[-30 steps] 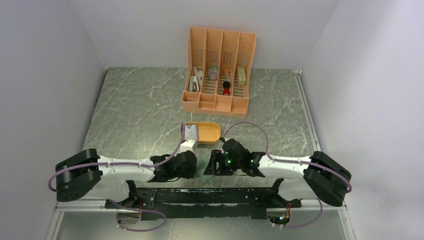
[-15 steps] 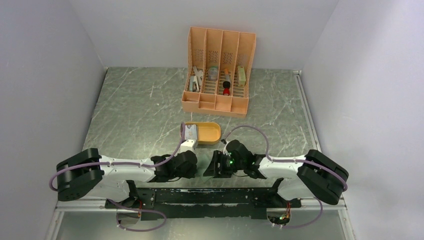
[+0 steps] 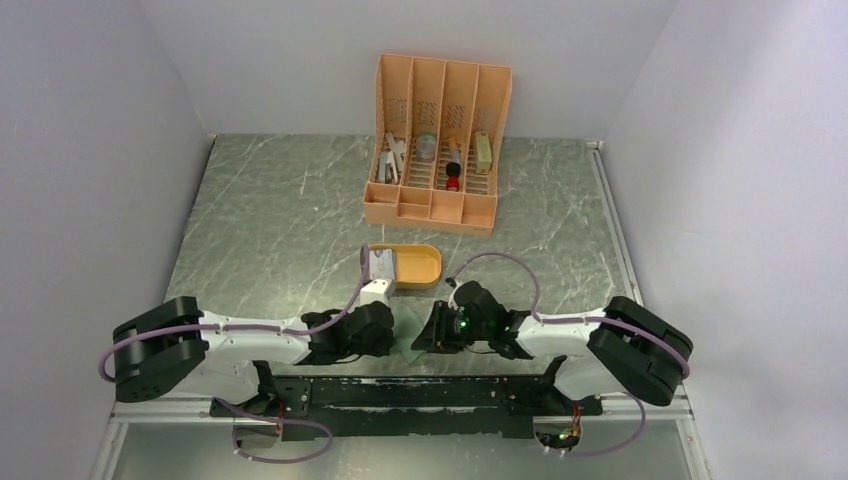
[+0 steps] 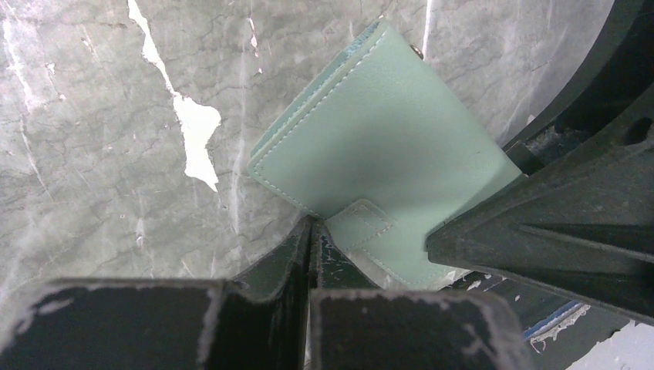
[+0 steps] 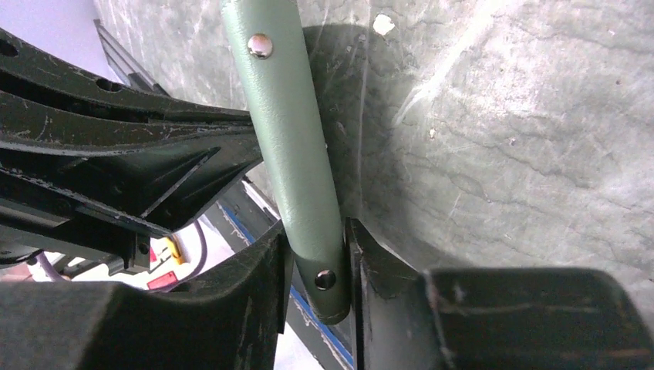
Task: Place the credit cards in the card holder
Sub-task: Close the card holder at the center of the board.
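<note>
The card holder [image 4: 385, 139] is a pale green wallet, folded shut, held off the table between both grippers [image 3: 408, 347]. My left gripper [image 4: 312, 225] is shut on its lower edge beside the clasp tab. In the right wrist view the card holder [image 5: 289, 139] shows edge-on with two snaps. My right gripper [image 5: 318, 254] is closing on that edge, one finger on each side. The credit cards [image 3: 383, 265] lie greyish in the left end of the orange oval tray [image 3: 425, 262], just beyond the grippers.
A tall orange slotted organizer [image 3: 437, 150] with small items stands at the back of the marble table [image 3: 270, 220]. White walls close in left, right and behind. The arms' black mounting rail [image 3: 420, 390] runs along the near edge.
My right gripper has hardly moved and its jaws have closed further around the card holder. The green holder now shows between the grippers. The left arm has stayed put.
</note>
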